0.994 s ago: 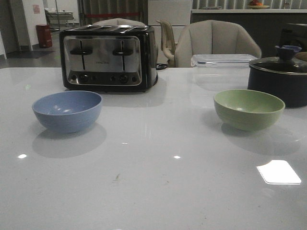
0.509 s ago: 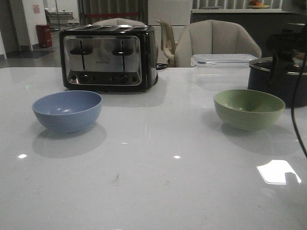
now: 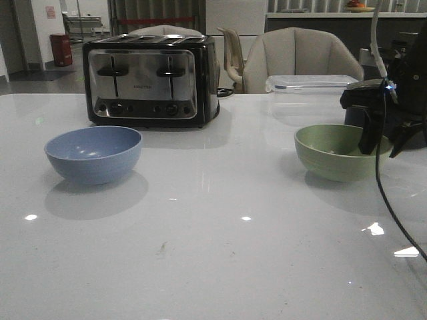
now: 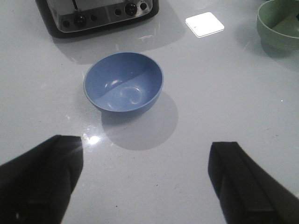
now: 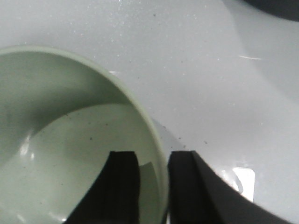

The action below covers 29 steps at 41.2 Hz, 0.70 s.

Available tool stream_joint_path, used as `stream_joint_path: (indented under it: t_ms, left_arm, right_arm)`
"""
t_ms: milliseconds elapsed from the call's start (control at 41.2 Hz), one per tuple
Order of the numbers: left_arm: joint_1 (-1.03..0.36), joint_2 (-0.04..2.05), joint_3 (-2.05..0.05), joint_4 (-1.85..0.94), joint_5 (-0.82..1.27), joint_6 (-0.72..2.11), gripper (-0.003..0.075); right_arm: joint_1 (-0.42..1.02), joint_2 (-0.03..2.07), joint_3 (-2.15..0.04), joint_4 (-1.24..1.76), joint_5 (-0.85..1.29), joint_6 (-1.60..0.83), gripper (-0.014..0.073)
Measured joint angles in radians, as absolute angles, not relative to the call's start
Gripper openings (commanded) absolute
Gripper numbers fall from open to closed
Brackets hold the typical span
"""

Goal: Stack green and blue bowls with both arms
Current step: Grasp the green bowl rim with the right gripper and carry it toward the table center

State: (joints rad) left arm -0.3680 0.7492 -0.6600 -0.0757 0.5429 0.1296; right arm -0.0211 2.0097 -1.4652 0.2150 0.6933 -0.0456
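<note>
The dusty blue bowl [image 3: 93, 155] stands upright on the left of the white table, in front of the toaster. It also shows in the left wrist view [image 4: 123, 83]. My left gripper [image 4: 145, 145] hangs open and empty above the table, short of the blue bowl, and is out of the front view. The sage green bowl [image 3: 327, 157] stands on the right. My right gripper [image 3: 381, 150] straddles its right rim. In the right wrist view one finger is inside the green bowl [image 5: 60, 121] and one outside. The right gripper [image 5: 153, 157] has its jaws narrowly apart, with a small gap at the inner finger.
A chrome and black toaster [image 3: 150, 80] stands at the back left. A clear lidded plastic box [image 3: 310, 83] sits at the back right. A dark pot's edge [image 5: 275, 5] is close behind the green bowl. A thin black cable [image 3: 383, 193] hangs from the right arm. Chairs [image 3: 300, 57] stand behind the table.
My right arm has come in from the right and dropped its fingers over the green bowl's rim. The green bowl has shifted slightly left. The blue bowl has not moved.
</note>
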Motion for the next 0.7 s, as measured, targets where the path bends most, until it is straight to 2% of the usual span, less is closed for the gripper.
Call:
stream_joint_path:
  t_ms: [121,388,558,703]
  left_arm:
    - [-0.368,0.749,-0.660,-0.076,0.543,0.130,0.0602]
    - [-0.368,0.749,-0.660,-0.076,0.543,0.130,0.0602]
    - [-0.368,0.749,-0.660,-0.076,0.543,0.131,0.0602]
    - [-0.368,0.749,-0.660,-0.076,0.543,0.131,0.0602]
  right_arm:
    - [-0.021,2.010,-1.467,0.198,0.680,-0.046,0.0036]
    - [0.002,1.926,-1.469,0.170,0.709,-0.089,0.0039]
    - [0.109,1.792,-1.469,0.169,0.762,-0.162,0.0039]
    - [0.239,1.756,-1.471,0.169,0.795,-0.174,0.0039]
